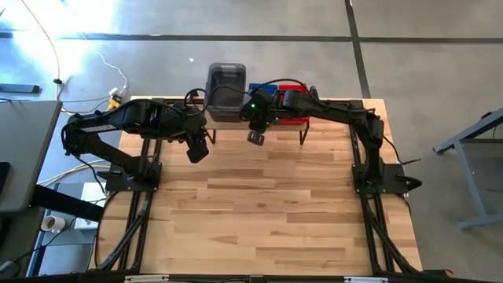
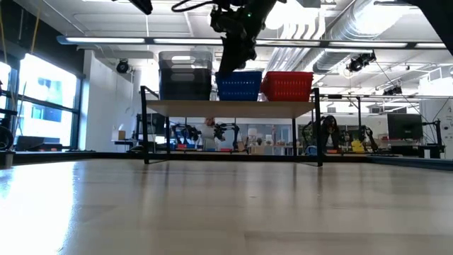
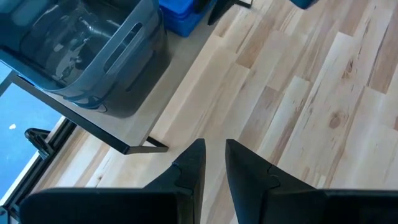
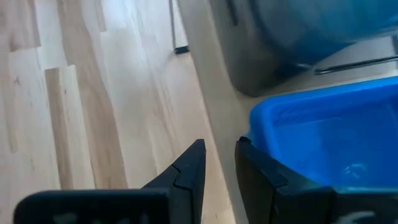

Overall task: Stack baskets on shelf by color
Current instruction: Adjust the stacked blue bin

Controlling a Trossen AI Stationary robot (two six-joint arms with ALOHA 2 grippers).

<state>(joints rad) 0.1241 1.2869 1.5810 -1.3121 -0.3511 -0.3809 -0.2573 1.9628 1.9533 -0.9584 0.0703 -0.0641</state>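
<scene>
The shelf (image 2: pixel 233 107) stands at the table's far edge, its black legs on the tabletop. On its plank sit a stack of smoky grey baskets (image 2: pixel 185 74) at the left, blue baskets (image 2: pixel 239 86) in the middle and red baskets (image 2: pixel 287 85) at the right. My right gripper (image 1: pixel 256 137) hovers at the shelf's near edge, just before the blue basket's near left corner (image 4: pixel 267 124). Its fingers stand narrowly open with nothing between them. My left gripper (image 1: pixel 196 153) hangs over the table in front of the shelf's left end, tilted down, narrowly open and empty (image 3: pixel 214 163).
The wide wooden tabletop (image 1: pixel 259 212) lies bare on the near side of the shelf. Both arm bases stand at the table's left and right edges. Beyond the table is a workshop room with benches and other robot arms.
</scene>
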